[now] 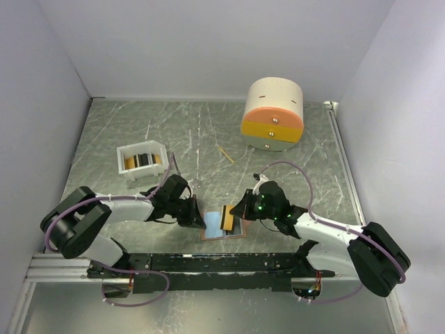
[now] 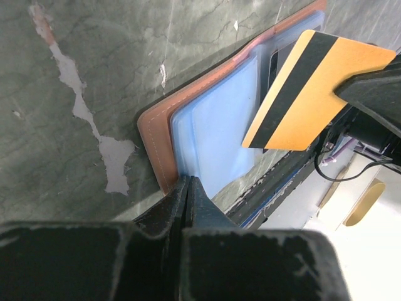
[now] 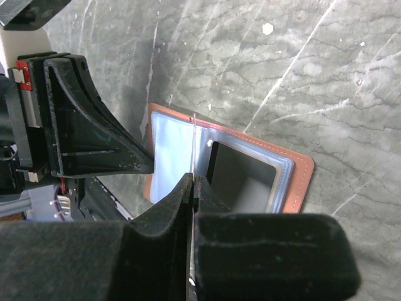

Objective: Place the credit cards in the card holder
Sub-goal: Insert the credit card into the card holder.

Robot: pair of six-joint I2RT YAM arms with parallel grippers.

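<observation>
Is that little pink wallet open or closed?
The card holder is open, spread flat: light blue and dark grey inner faces show; the right gripper holds a gold card over them.

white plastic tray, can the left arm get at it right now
Probably not yet: the path to the white plastic tray looks free, but the left hand is shut on the open salmon-pink wallet's edge.

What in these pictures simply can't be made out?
Top view: cards in the white tray, too small to count.
Right wrist view: gold card edge-on, face unseen; right gripper covers its lower end.
Top view: card holder partly under the left gripper and the gold card.
</observation>
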